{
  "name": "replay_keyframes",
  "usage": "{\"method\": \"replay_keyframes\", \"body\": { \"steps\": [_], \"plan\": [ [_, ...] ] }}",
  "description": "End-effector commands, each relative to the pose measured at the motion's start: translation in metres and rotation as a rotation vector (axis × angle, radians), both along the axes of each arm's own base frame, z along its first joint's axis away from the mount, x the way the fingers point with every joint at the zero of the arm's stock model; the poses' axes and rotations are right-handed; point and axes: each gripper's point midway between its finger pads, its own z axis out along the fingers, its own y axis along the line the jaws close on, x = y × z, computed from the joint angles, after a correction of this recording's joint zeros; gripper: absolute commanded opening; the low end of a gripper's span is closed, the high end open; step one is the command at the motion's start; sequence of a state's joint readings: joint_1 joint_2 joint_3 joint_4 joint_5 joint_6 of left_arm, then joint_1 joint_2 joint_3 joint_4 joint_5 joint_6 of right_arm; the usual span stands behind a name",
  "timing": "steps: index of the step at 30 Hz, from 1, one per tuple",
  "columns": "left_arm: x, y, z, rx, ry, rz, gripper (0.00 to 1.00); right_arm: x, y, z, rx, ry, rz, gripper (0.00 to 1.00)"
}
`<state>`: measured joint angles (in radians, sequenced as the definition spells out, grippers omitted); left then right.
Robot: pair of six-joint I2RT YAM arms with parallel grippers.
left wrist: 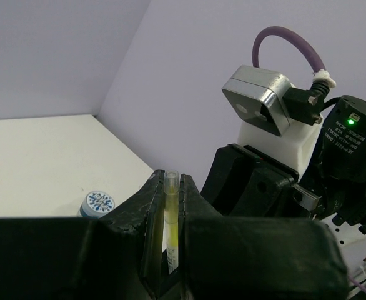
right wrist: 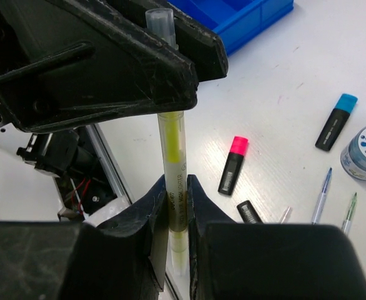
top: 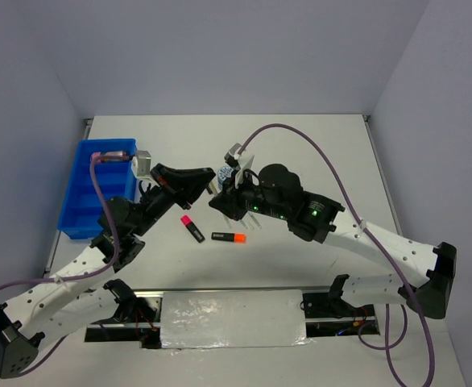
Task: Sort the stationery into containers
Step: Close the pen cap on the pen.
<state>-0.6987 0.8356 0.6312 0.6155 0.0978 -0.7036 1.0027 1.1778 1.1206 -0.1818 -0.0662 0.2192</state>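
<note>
The yellow stick [right wrist: 172, 144] hung in the air over the middle of the table, pinched at both ends. The left gripper [left wrist: 172, 182] had its jaws nearly closed on the stick just below the clear cap. The right gripper [right wrist: 175, 190] clamped the lower, printed part in the same narrow grip. The stick stood roughly upright between them.

On the white table [top: 316, 161], toward 6 o'clock from the two meeting grippers, lay a pink-capped highlighter [top: 192, 228] and an orange-capped highlighter [top: 229, 237], near each other but apart. The blue tray [top: 69, 197] sat at 9 o'clock from them, by the table's left edge. Pale grey-lilac walls closed in the table on three sides.

The top view hid the stick almost wholly behind the black wrists, and showed only a sliver of a tape roll [top: 226, 173] at 12 o'clock from them. The right wrist view laid out what the arms covered there. A blue-capped highlighter [right wrist: 336, 122] lay with the patterned roll just beside it at 4 o'clock, and two thin pens [right wrist: 320, 194] lay at 7 o'clock from the roll. A corner of the tray showed at the upper edge.

The left wrist view showed the right arm's silver camera [left wrist: 258, 100] with its purple cable [left wrist: 283, 44], and the roll standing on the table at 9 o'clock from its fingers.
</note>
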Motion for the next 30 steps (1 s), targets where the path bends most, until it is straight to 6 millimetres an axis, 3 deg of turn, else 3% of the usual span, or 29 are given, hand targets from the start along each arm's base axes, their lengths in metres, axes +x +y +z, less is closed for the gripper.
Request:
{"method": "replay_keyframes", "body": {
  "steps": [1, 11, 16, 19, 20, 21, 24, 26, 27, 30],
  "plan": [
    [-0.042, -0.04, -0.082, 0.192, 0.158, -0.265, 0.0, 0.021, -0.005, 0.152, 0.383, -0.239, -0.068, 0.0],
    [-0.05, -0.05, -0.109, 0.22, 0.201, -0.304, 0.0, 0.026, -0.02, 0.207, 0.492, -0.248, -0.05, 0.0],
    [-0.053, -0.045, -0.108, 0.199, 0.195, -0.288, 0.0, 0.032, -0.009, 0.207, 0.48, -0.234, -0.033, 0.0],
    [-0.041, -0.036, -0.105, 0.228, 0.212, -0.193, 0.0, 0.024, -0.008, 0.177, 0.451, -0.225, 0.003, 0.0],
    [-0.036, -0.031, -0.104, 0.252, 0.236, -0.157, 0.02, 0.019, -0.005, 0.152, 0.411, -0.202, 0.032, 0.0],
    [-0.031, -0.027, -0.103, 0.261, 0.24, -0.119, 0.21, 0.015, -0.002, 0.14, 0.392, -0.19, 0.057, 0.0],
    [-0.021, -0.016, -0.087, 0.257, 0.24, -0.033, 0.42, -0.005, 0.008, 0.095, 0.319, -0.146, 0.134, 0.0],
    [-0.019, -0.015, -0.075, 0.245, 0.238, -0.023, 0.41, -0.008, 0.008, 0.07, 0.281, -0.115, 0.119, 0.0],
    [-0.019, -0.016, -0.073, 0.245, 0.235, -0.025, 0.33, -0.011, 0.005, 0.071, 0.288, -0.116, 0.122, 0.0],
    [-0.02, -0.021, -0.066, 0.235, 0.226, -0.048, 0.37, -0.015, 0.0, 0.064, 0.281, -0.103, 0.121, 0.0]
  ]
}}
